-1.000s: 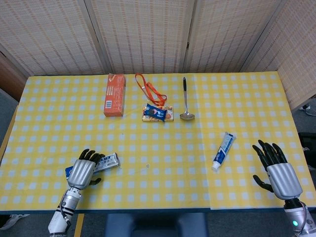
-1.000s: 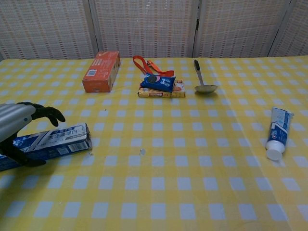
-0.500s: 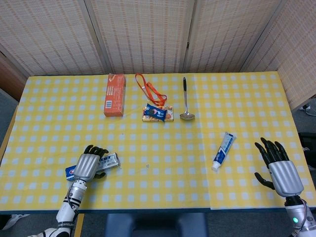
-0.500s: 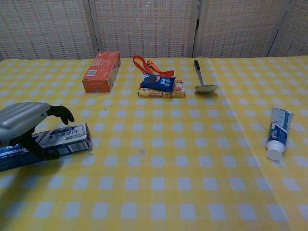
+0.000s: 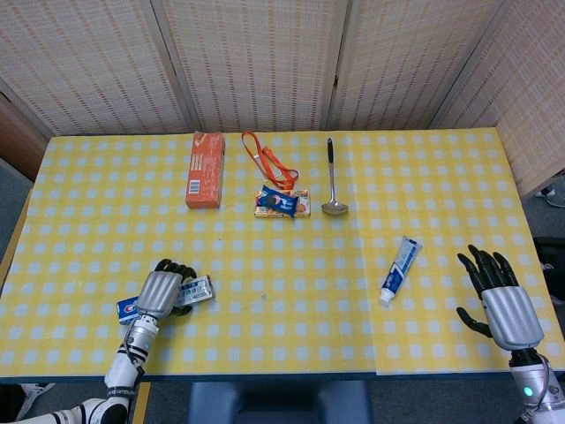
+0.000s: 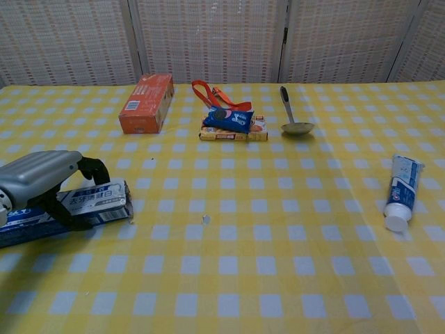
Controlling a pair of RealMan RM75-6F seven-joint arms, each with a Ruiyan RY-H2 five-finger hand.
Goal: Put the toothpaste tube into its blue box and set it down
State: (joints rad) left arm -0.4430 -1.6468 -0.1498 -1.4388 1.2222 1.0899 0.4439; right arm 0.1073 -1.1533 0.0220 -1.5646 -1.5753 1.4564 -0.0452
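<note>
- The toothpaste tube (image 5: 399,268) lies flat on the checked tablecloth (image 5: 291,265), cap toward the near edge.
- The blue box (image 6: 66,209) rests at the near left, the left hand (image 5: 161,292) curled over it, gripping it.
- The right hand (image 5: 499,299) hovers with fingers spread, holding nothing, apart from the tube.

head: high, looking down | chest: low, forward, nearer; both share table (image 5: 291,256)

Left hand (image 5: 162,292): ribbed silver-grey back plate, black fingers (image 5: 181,268), white-and-black forearm segments. Right hand (image 5: 499,300): same silver shell, black fingers, green light at wrist.
</note>
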